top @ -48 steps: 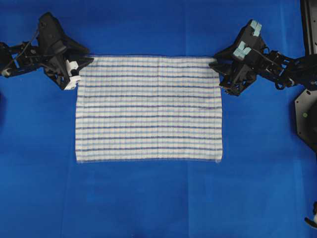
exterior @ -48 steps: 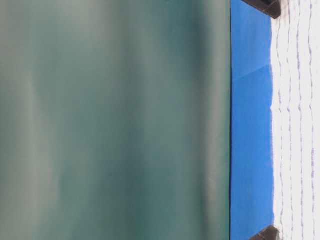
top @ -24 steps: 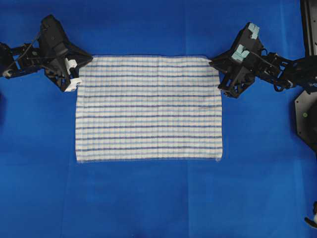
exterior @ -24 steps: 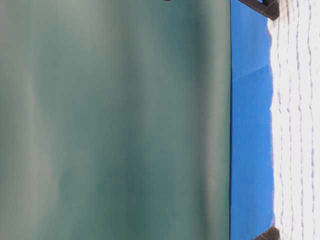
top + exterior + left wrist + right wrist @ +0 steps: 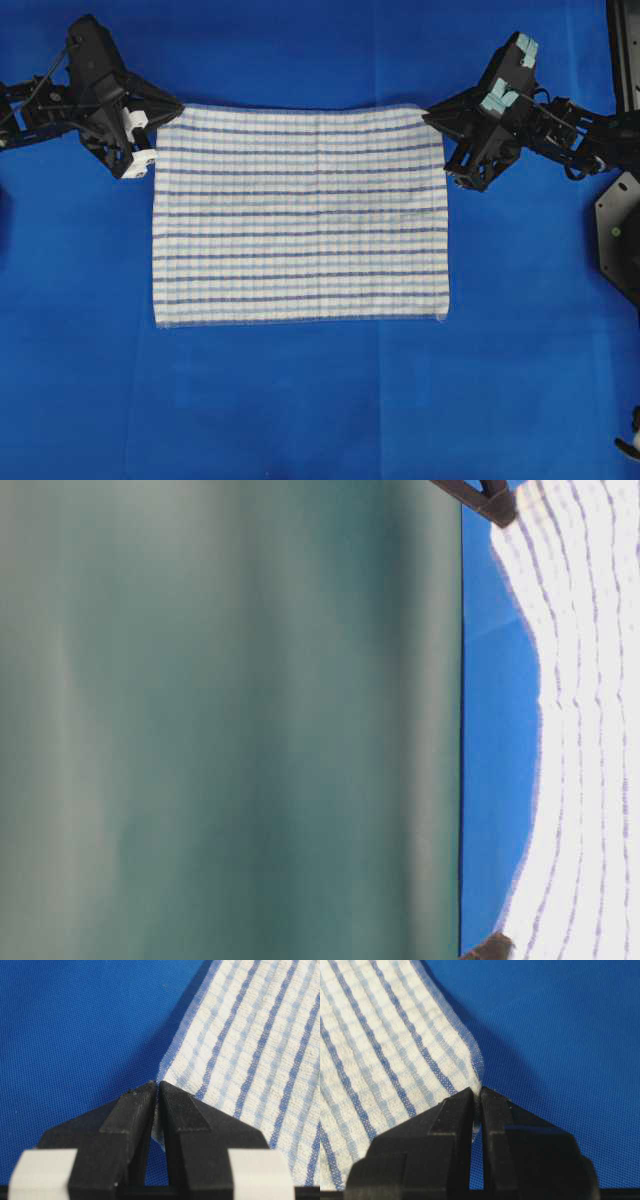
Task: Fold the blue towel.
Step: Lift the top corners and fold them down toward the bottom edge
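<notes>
The blue towel (image 5: 300, 215), white with thin blue stripes, is spread over the blue table cover; its far edge is raised off the cover. My left gripper (image 5: 172, 112) is shut on the towel's far left corner (image 5: 159, 1091), the cloth pinched between its black tips (image 5: 156, 1089). At the far right corner, my right gripper (image 5: 430, 115) is likewise shut on the cloth (image 5: 478, 1091), with the corner (image 5: 470, 1060) curling up into the tips. In the table-level view the towel (image 5: 585, 730) bows between the two grippers' tips.
The plain blue table cover (image 5: 300, 400) stretches all around the towel. A black equipment base (image 5: 620, 235) stands at the right edge. A green wall (image 5: 230, 720) fills most of the table-level view.
Both grippers have closed on the far corners and lifted them. The towel's far edge has risen and shifted slightly away, and the arms have moved up a little.
</notes>
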Action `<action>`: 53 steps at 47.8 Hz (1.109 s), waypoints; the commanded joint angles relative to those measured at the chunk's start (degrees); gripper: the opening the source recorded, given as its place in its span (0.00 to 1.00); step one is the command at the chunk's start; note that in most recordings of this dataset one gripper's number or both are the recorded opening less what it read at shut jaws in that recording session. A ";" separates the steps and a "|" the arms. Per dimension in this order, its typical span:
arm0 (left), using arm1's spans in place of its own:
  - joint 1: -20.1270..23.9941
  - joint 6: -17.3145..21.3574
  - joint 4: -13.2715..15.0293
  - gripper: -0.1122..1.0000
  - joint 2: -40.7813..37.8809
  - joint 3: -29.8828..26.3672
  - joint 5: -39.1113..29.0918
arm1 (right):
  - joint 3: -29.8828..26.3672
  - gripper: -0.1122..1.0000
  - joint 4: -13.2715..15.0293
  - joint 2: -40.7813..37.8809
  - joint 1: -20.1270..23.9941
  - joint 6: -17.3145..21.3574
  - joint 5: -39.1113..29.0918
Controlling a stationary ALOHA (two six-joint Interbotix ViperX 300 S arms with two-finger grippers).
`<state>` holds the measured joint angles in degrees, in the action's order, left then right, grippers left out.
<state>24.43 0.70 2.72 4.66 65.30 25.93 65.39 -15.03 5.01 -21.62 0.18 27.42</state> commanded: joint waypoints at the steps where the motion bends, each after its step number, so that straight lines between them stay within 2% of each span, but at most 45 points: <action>1: -0.35 0.00 -0.26 0.14 0.97 -0.70 0.09 | -0.35 0.15 -0.18 1.05 0.09 -0.09 -0.18; 8: -1.67 -0.62 -0.26 0.14 1.85 -0.53 -0.18 | -0.09 0.15 -0.26 1.67 0.97 0.18 -1.93; 17: -8.17 -2.11 -0.18 0.14 5.36 0.44 -1.23 | 0.88 0.15 -2.90 5.19 4.39 0.18 -5.19; 29: -16.96 -6.42 -0.09 0.14 11.87 1.67 -4.04 | 2.90 0.15 -9.58 12.30 10.90 0.18 -7.91; 37: -22.32 -9.67 -0.09 0.14 16.44 3.52 -4.48 | 3.25 0.15 -14.33 16.35 16.79 0.18 -9.49; 45: -27.60 -12.13 0.00 0.14 20.83 5.19 -5.54 | 3.25 0.15 -19.51 18.46 24.08 0.18 -10.28; 53: -31.73 -14.15 0.18 0.14 20.83 4.83 -5.71 | 3.25 0.15 -24.26 17.93 30.15 0.09 -10.11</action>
<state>-5.63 -12.92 2.64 25.58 70.93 20.04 69.08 -37.53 22.76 6.06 0.44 17.05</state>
